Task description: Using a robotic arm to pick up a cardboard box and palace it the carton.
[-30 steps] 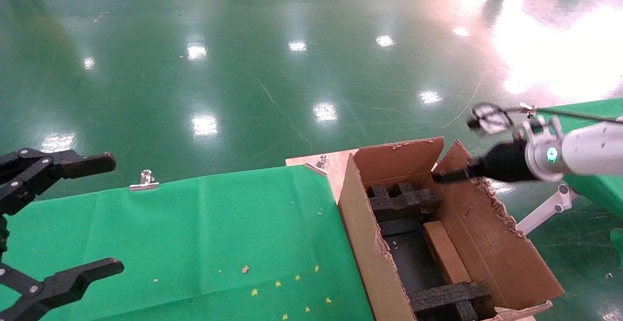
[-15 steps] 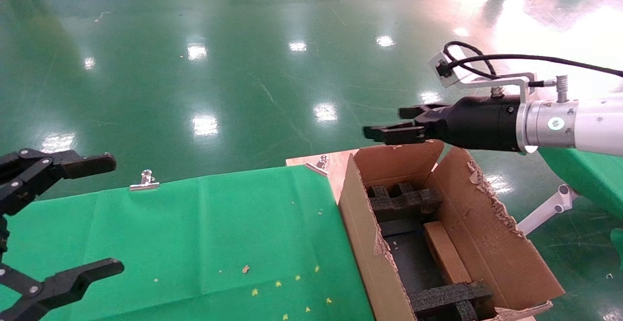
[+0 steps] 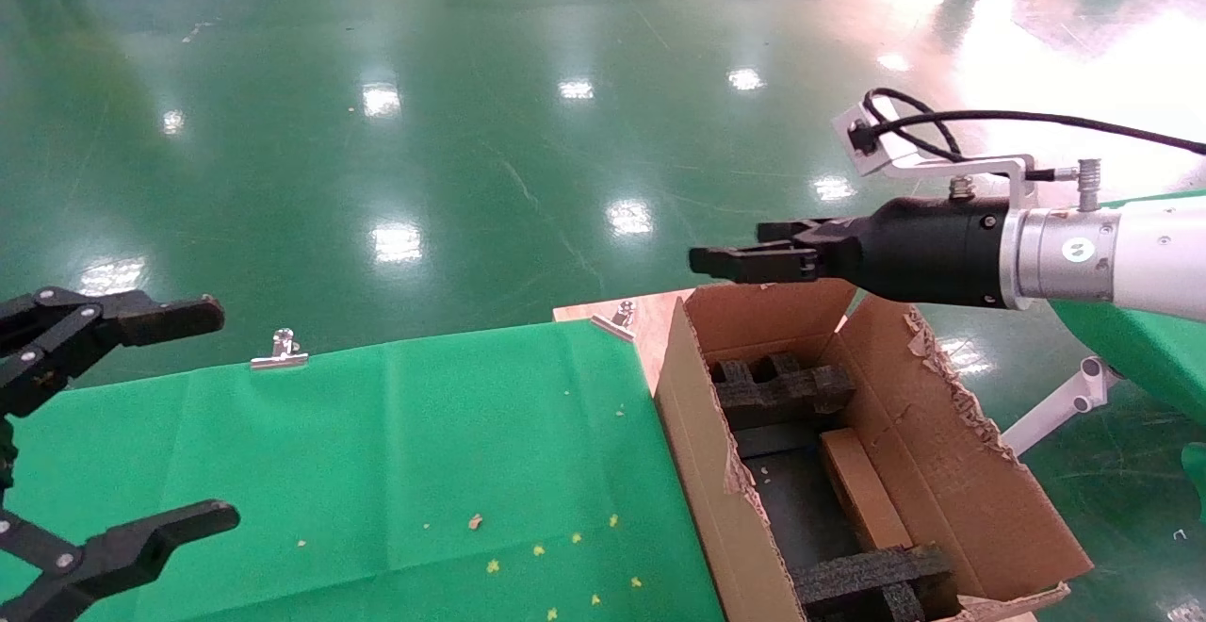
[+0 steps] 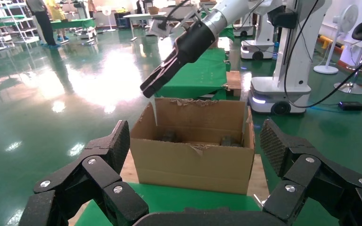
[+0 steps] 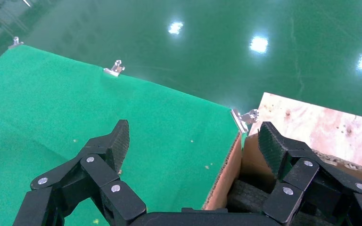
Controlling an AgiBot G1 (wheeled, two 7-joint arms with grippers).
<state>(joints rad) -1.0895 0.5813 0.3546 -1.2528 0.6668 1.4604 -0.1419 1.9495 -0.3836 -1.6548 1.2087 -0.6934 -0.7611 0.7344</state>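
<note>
Green cloth [image 3: 424, 433]: covers the tabletop, spread ahead of and below the jaws of the left gripper [image 3: 219, 413].

Silver clip [image 3: 280, 351]: on the cloth's far edge, just beyond the left jaws.

Second silver clip [image 3: 617, 318]: at the cloth's far corner, below the jaws of the right gripper [image 3: 727, 245], resting on the wooden board [image 3: 650, 320].

Yellow scraps [image 3: 537, 551]: scattered on the cloth, between the two sets of jaws and nearer the robot.

Glossy green floor [image 3: 471, 132]: beyond both sets of jaws, with lamp reflections.

White wheeled machine [image 4: 283, 89]: on the floor well beyond the left jaws.
</note>
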